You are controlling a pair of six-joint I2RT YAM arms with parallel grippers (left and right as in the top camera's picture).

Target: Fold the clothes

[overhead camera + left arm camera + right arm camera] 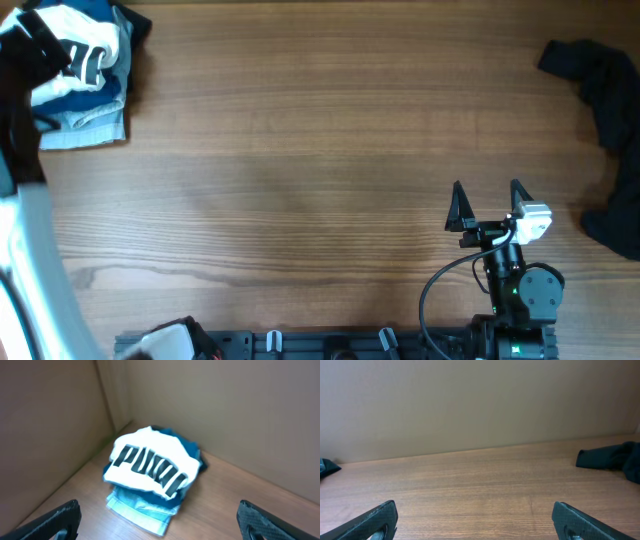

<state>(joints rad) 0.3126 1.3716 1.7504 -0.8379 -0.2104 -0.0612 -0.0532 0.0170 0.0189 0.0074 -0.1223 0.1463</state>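
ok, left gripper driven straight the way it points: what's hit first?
Likely the wall behind the folded stack, centred ahead of the left gripper; depth unclear.

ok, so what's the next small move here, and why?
Probably draw the left gripper back from the folded stack, while the right gripper stays still. The black garment at the right edge of the table lies crumpled and unfolded, apart from the right gripper, whose jaws are open and empty. The stack at far left, white shirt on top, already looks folded.
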